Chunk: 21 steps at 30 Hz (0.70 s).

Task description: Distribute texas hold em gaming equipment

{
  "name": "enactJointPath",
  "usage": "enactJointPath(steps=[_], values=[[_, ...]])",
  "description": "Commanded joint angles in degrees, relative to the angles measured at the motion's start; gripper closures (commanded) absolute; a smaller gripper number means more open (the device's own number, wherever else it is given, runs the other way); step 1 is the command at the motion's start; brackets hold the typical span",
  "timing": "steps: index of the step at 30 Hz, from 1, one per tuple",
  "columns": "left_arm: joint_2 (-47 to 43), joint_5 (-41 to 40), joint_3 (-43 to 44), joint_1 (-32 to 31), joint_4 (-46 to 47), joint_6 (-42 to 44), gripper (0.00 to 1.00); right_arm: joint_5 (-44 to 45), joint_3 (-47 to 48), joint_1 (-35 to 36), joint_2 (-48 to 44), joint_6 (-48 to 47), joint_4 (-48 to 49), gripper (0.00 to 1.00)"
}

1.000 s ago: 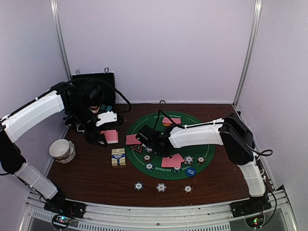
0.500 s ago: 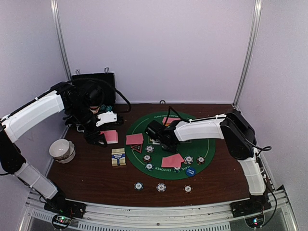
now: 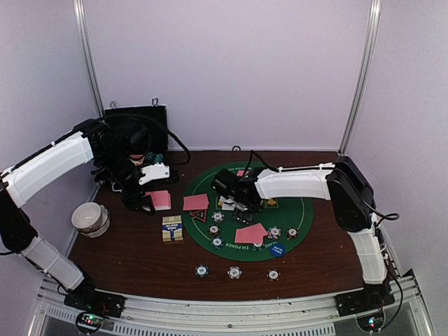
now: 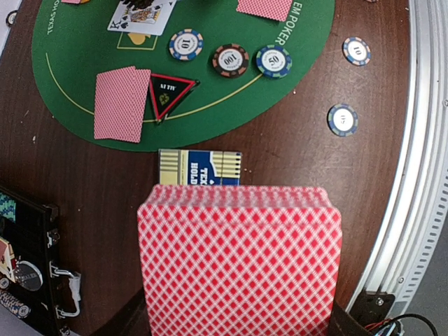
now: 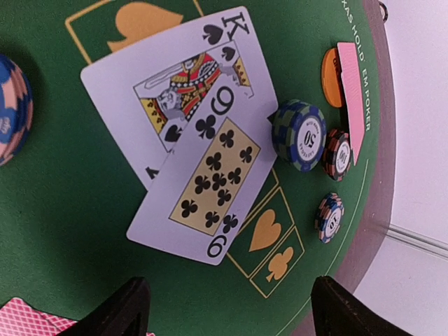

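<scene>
Pale lilac walls (image 3: 224, 70) close in a dark wooden counter (image 3: 126, 259) that carries a round green felt mat (image 3: 294, 213) right of its middle. At the far left a white bowl (image 3: 89, 218) sits on the bare wood, and a black case (image 3: 136, 115) stands open against the back wall.

The left end effector (image 3: 145, 201) hangs just in front of that case and pinches a thick deck of pink-red-backed cards (image 4: 241, 259) (the deck fills the lower half of its wrist view). Below the deck a blue and gold card box (image 4: 201, 168) lies flat on the wood, beside the mat's edge. Just inside the mat, a face-down pair of cards (image 4: 122, 103) touches the red-black triangle marker (image 4: 170, 94).

Further right, the right end effector (image 5: 229, 288) hovers over the mat's centre, its fingers (image 5: 119, 308) spread wide and gripping nothing. Under it lie two face-up cards, the nine of clubs (image 5: 210, 185) overlapping the king of spades (image 5: 175, 91).

A blue-green 50 chip (image 5: 301, 135) touches the nine's corner, with a brown-red chip (image 5: 338, 154) against it. An orange disc (image 5: 329, 68) lies near the mat's rim, partly under a pink-backed card (image 5: 353, 91).

Toward the front of the mat sit another face-down pair (image 3: 252, 234) and a blue disc (image 3: 278, 249). A row of three chips (image 3: 234, 272) lies off the mat on the wood.
</scene>
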Motion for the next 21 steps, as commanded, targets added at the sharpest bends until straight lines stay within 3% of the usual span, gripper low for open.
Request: enactJointPath(steps=[1, 4, 9, 21], values=[[-0.75, 1.25, 2.35, 0.27, 0.05, -0.53, 1.00, -5.64, 4.34, -2.85, -4.14, 5.78, -4.36, 0.19], [-0.74, 1.12, 2.36, 0.27, 0.01, -0.60, 1.00, -13.51, 4.43, -6.85, -6.09, 10.42, -5.51, 0.30], [-0.55, 1.32, 2.36, 0.27, 0.03, -0.53, 1.00, -26.20, 1.11, -12.90, -8.05, 18.65, -5.20, 0.57], [-0.18, 1.77, 2.63, 0.27, 0.03, -0.28, 1.00, -39.34, -6.21, -13.69, -4.69, 23.41, 0.01, 0.64]])
